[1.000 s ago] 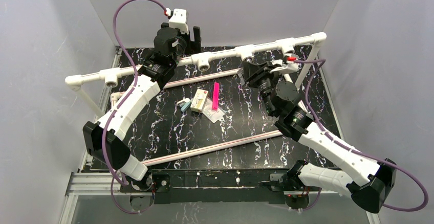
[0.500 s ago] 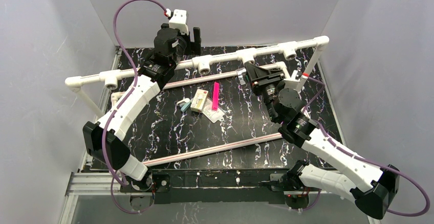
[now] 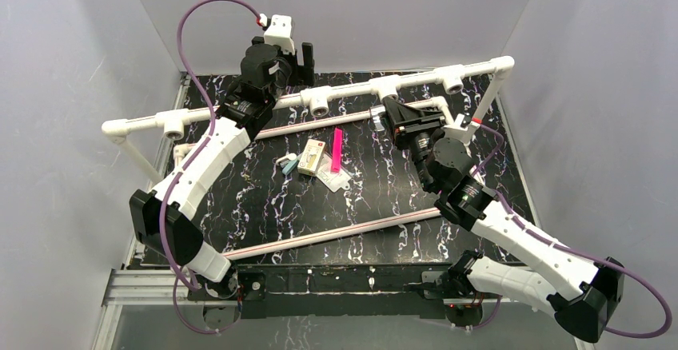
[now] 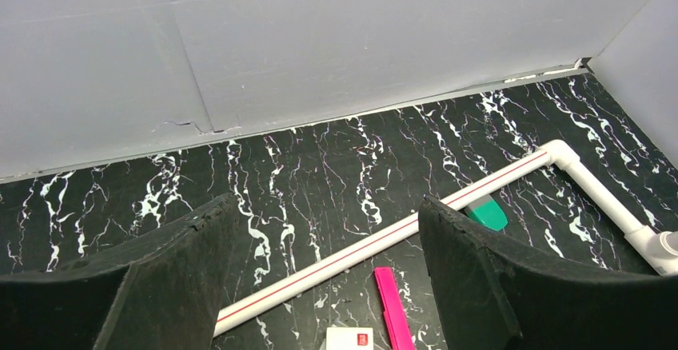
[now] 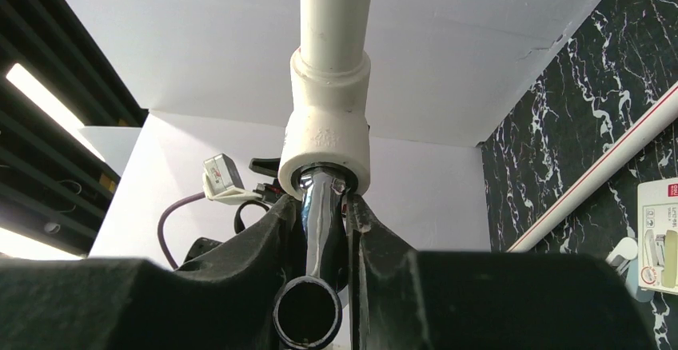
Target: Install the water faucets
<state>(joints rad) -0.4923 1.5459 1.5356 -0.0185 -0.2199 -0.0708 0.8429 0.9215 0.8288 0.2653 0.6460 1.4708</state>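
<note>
Grips the water faucet (image 5: 318,206) tight in the right gripper (image 5: 324,220), stem up inside the mouth of a white tee socket (image 5: 328,138) on the far pipe rail (image 3: 352,89), right of centre. Holds the left gripper (image 4: 328,262) spread wide, empty, a little left of centre, just beyond the rail.

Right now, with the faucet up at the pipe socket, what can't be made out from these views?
Right wrist: how deep the faucet sits in the tee socket; the socket's rim hides its end.
Right wrist: the rest of the faucet's body, masked by the right gripper and the bottom edge.
Top external: the faucet, too small and mostly covered by that gripper.
Left wrist: the white box, cut by the bottom edge.
</note>
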